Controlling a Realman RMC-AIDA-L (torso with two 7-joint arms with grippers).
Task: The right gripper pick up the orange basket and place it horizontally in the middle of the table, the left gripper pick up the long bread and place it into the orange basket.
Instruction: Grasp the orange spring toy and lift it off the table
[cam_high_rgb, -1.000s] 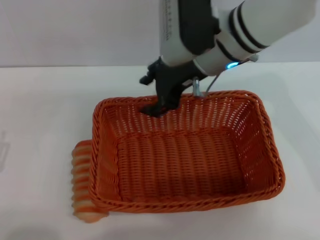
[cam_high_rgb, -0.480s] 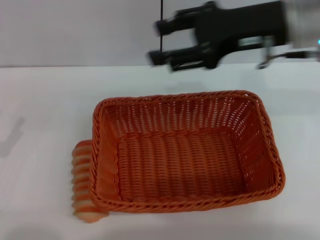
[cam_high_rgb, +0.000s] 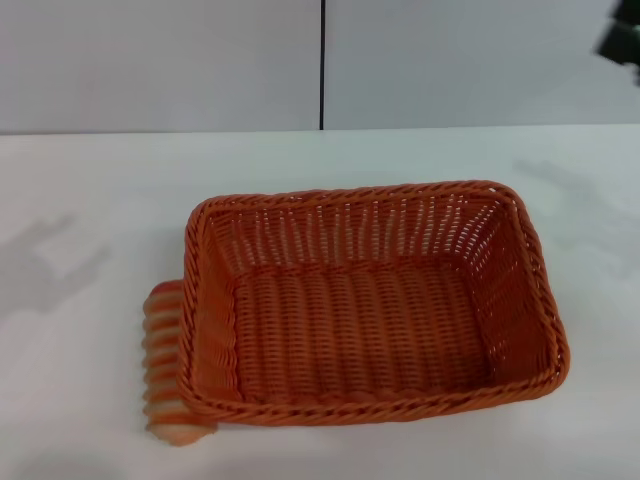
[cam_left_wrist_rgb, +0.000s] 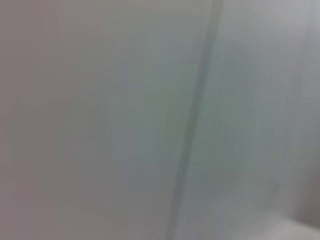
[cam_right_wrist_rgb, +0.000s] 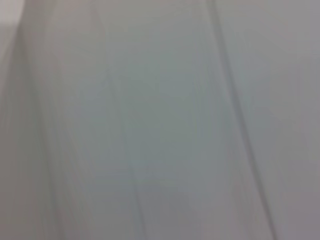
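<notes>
Spreading across the whole head view, the table (cam_high_rgb: 90, 200) is a plain white surface running back to a pale grey wall (cam_high_rgb: 160, 60), which is split by one thin dark vertical seam above the middle of the scene. Soft grey shadows lie on the tabletop at the far left and the far right. The orange basket (cam_high_rgb: 372, 395) sits flat on the table a little right of centre and towards the near edge, its long sides running left to right, its open mouth facing up and its braided rim whole all the way round; nothing lies inside it. The long bread (cam_high_rgb: 160, 360) lies on the table against the outside of the basket's left wall, touching it, with its length running from far to near and its near end reaching just past the basket's near left corner. Only a small dark sliver of the right gripper (cam_high_rgb: 623, 42) shows, at the far right edge of the head view, high above the table and well apart from the basket; too little of it shows to tell whether its claw is spread or closed. The left gripper appears in no view, and both wrist views show only blurred grey wall, so its state cannot be told.
</notes>
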